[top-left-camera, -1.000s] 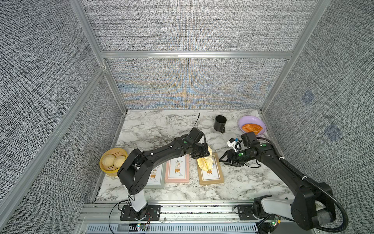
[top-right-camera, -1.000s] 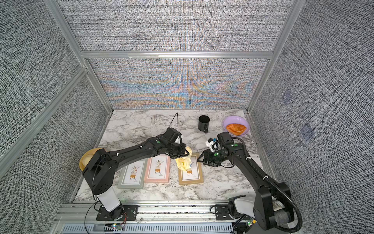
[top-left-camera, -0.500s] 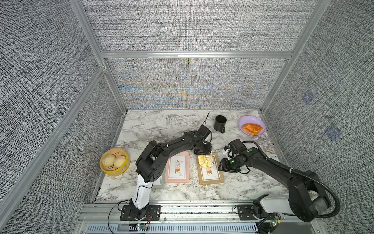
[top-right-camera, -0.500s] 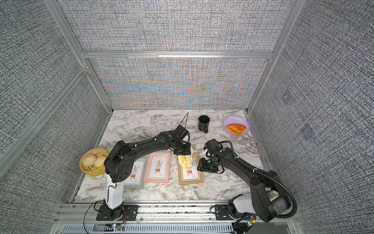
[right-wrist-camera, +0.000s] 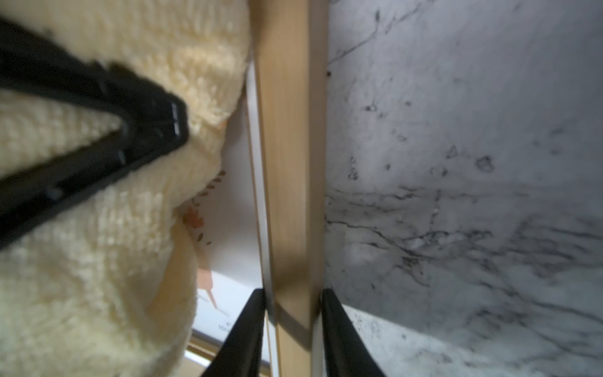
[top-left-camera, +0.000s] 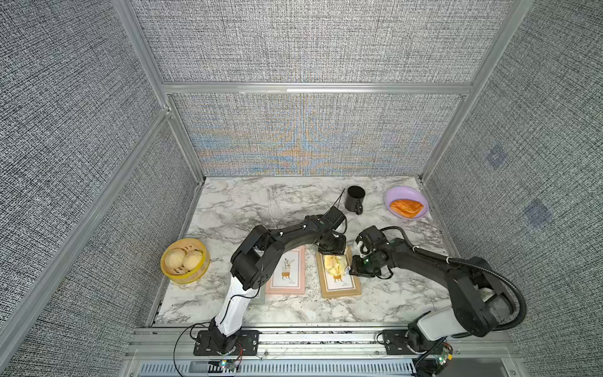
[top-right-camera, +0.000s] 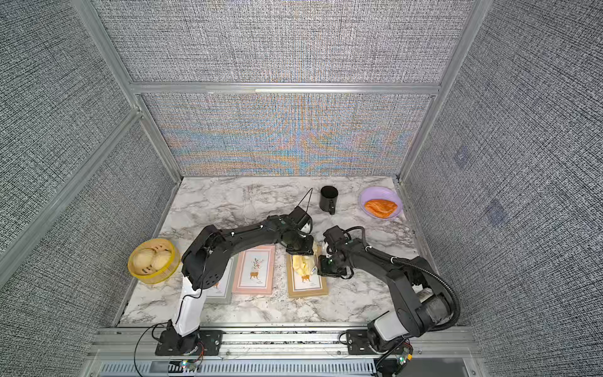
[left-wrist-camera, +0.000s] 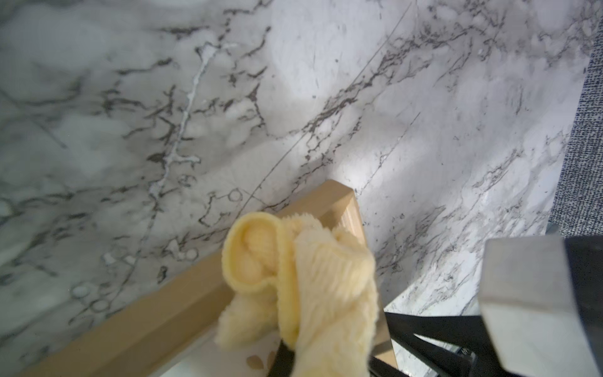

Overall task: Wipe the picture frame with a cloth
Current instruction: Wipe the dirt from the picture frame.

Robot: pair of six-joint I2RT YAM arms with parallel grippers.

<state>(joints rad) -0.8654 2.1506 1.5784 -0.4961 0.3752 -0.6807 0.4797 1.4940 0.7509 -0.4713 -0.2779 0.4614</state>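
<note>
Both my arms are matte black. The left arm (top-left-camera: 287,235) and the right arm (top-left-camera: 424,261) each have a white lower link (top-left-camera: 233,306) above a black base plate (top-left-camera: 225,342) bolted to a silver rail. A thin black cable (top-left-camera: 178,336) loops out of my left base. A thick ribbed black hose (top-left-camera: 522,303) curls round my right shoulder. A small green light (top-left-camera: 367,260) glows at my right wrist. My fingers (right-wrist-camera: 241,339) are black, flat and tapered
</note>
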